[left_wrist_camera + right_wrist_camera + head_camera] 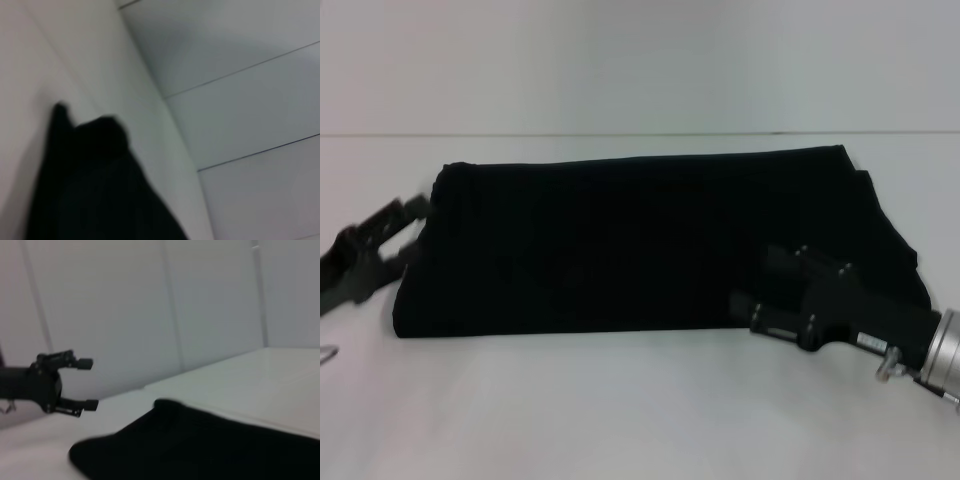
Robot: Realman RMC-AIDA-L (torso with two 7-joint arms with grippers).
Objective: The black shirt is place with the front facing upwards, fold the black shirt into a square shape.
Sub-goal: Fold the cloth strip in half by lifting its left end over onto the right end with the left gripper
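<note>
While one black shirt (640,245) lies folded on the desk (620,410), the left hand (408,228) hovers spread apart at its left edge. Right hand (755,285) sits over its right part; it is spread apart too.

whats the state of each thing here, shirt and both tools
black shirt: folded into a wide band, lying flat on the white table, no lettering showing
left tool: open, at the shirt's left edge, holding nothing
right tool: over the shirt's front right part, open
</note>
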